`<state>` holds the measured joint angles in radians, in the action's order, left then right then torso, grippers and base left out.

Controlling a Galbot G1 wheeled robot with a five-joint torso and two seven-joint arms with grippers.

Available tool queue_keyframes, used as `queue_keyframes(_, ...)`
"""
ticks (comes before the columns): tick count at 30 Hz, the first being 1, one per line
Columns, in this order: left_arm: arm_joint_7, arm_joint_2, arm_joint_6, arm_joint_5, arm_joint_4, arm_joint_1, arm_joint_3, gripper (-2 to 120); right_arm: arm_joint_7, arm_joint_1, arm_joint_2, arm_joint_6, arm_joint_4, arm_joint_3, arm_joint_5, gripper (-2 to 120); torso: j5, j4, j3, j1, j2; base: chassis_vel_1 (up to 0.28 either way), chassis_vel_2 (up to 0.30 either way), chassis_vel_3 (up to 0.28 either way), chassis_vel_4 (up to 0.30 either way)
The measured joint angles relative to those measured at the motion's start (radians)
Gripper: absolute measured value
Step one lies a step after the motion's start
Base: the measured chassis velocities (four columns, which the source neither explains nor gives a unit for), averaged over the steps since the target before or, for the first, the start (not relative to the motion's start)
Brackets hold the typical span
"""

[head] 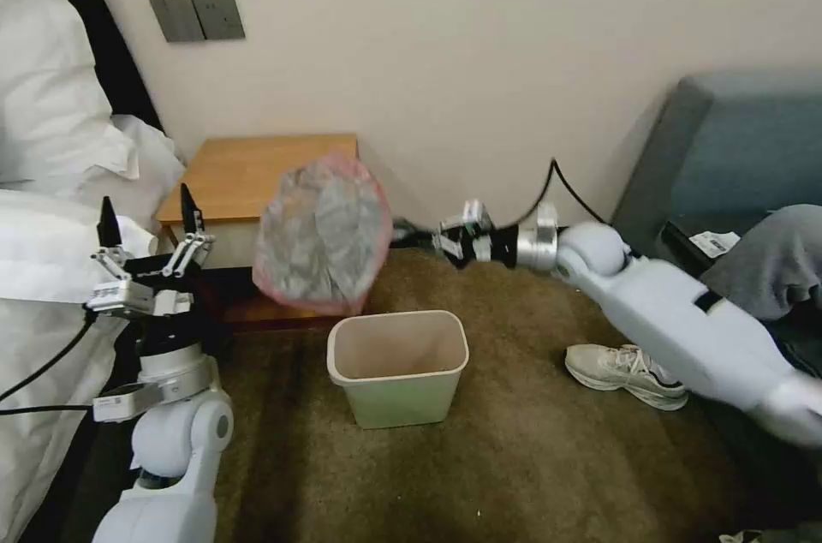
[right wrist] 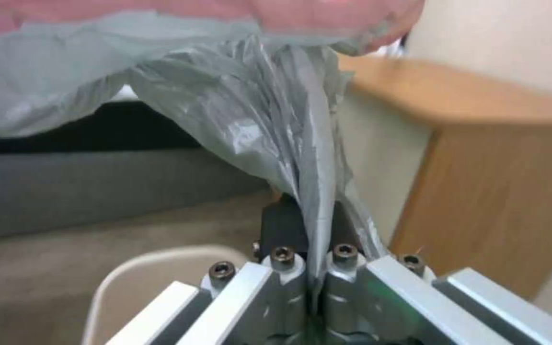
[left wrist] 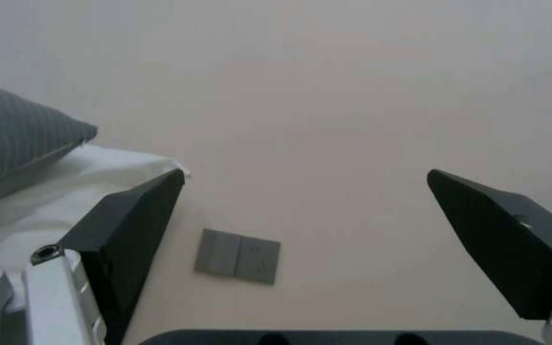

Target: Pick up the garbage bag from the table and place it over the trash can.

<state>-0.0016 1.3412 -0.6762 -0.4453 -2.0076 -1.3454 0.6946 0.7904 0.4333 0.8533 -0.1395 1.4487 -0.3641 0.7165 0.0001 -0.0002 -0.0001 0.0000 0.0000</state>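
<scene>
The garbage bag [head: 321, 235], crinkly grey plastic with a pinkish-red band at its mouth, hangs in the air above and a little left of the trash can [head: 398, 365]. My right gripper [head: 451, 243] holds it from the right. In the right wrist view that gripper [right wrist: 311, 218] is shut on a twisted fold of the bag [right wrist: 237, 120], with the can's rim [right wrist: 142, 268] below and the wooden table [right wrist: 500, 158] beside it. The table [head: 248, 175] stands against the wall behind the bag. My left gripper [head: 147, 224] is open, pointing upward beside the bed, and holds nothing [left wrist: 304, 173].
A bed with white pillows [head: 51, 123] borders the left side. A grey sofa [head: 736, 149] stands at the right, with a person's shoe [head: 625, 372] and leg on the brown carpet [head: 514, 457]. A switch plate [head: 197, 16] is on the wall.
</scene>
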Motion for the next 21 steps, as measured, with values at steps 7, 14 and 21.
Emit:
queue_keyframes(7, -0.001, -0.003, 0.007, -0.010, -0.002, -0.002, 0.004, 96, 0.012, 0.087, 0.000, -0.018, 0.000, 0.010, -0.039, 0, 0.0000, 0.0000, 0.000, 0.000, 0.000, 0.000, 0.000, 0.000, 0.000)
queue_keyframes(14, -0.001, 0.011, 0.009, 0.008, 0.008, -0.005, -0.017, 96, 0.027, 0.110, 0.047, -0.040, -0.074, -0.004, -0.091, 0, -0.0002, 0.0002, 0.000, 0.000, 0.000, 0.000, 0.000, 0.000, 0.000)
queue_keyframes(21, 0.000, 0.014, 0.007, 0.016, 0.010, -0.011, -0.021, 96, 0.043, 0.094, 0.079, -0.052, -0.154, -0.034, -0.121, 0, -0.0001, 0.0002, 0.000, 0.000, 0.000, 0.000, 0.000, 0.000, 0.000)
